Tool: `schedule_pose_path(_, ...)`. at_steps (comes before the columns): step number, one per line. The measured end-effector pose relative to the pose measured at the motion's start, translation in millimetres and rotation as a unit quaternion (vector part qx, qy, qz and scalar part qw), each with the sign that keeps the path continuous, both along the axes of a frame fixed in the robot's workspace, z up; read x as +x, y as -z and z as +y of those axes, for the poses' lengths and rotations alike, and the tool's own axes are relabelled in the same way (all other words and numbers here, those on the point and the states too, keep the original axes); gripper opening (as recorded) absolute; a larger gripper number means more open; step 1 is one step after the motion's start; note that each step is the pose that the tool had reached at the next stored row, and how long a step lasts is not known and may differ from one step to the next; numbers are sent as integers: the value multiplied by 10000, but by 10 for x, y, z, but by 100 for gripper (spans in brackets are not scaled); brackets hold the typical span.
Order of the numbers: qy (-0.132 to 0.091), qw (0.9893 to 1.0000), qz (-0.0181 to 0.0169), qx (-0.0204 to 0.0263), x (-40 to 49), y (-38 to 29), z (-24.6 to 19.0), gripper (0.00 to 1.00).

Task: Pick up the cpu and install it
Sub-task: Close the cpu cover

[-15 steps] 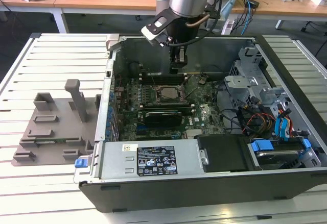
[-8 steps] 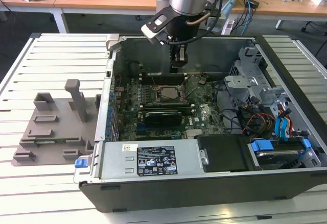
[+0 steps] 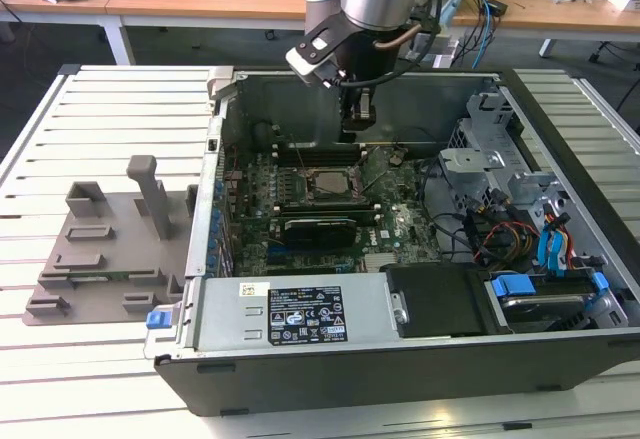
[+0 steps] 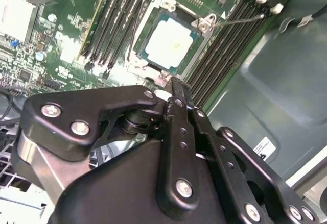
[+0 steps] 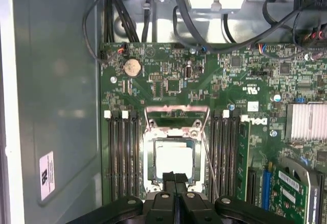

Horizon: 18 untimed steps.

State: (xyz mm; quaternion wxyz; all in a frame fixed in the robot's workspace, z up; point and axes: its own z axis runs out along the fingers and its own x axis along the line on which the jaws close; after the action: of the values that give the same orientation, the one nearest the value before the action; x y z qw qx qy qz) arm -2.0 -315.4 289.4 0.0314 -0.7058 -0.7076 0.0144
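One arm, three views. Exterior view: black pincer (image 3: 352, 131) hangs inside the open dark computer case (image 3: 400, 374) on the white slatted table (image 3: 110, 109), above the silver square socket frame (image 3: 323, 182) on the green motherboard (image 3: 392, 224). Grey plastic fixture tray (image 3: 100, 259) sits on the table at the exterior view's left, just beside the case. Second wrist view: pincer (image 4: 172, 85) fingers pressed together, nothing between them. The small flat silvery-grey square cpu (image 4: 169, 39) lies flat inside the socket frame, with long black memory slots (image 4: 117, 9) on both sides. First wrist view: pincer (image 5: 174, 177) pressed together and empty, tips lined up over one edge of the cpu (image 5: 173, 158), which sits in the socket. The tips don't touch it. A thin wire lever (image 5: 208, 160) runs alongside the socket.
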Motion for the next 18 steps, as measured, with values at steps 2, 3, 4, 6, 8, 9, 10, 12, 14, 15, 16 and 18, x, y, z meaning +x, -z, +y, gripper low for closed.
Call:
schedule_pose_path(2,0,10000,0,-2,49,0,0,11)
schedule_pose_path(3,0,10000,0,-4,58,0,0,11)
schedule_pose_path(4,0,10000,0,-6,86,0,0,11)
schedule_pose_path(6,1,10000,0,-6,222,0,0,11)
schedule_pose_path(8,0,10000,0,-7,357,0,0,11)
schedule_pose_path(9,0,10000,0,-8,368,0,0,11)
schedule_pose_path(10,0,10000,0,-8,388,0,0,11)
schedule_pose_path(12,0,10000,0,-9,404,-1,0,11)
schedule_pose_path(14,0,10000,0,-8,405,-2,0,11)
schedule_pose_path(15,0,10000,0,-8,405,-2,0,11)
schedule_pose_path(16,0,10000,0,-8,405,-3,0,11)
schedule_pose_path(18,0,10000,0,-9,409,-3,0,11)
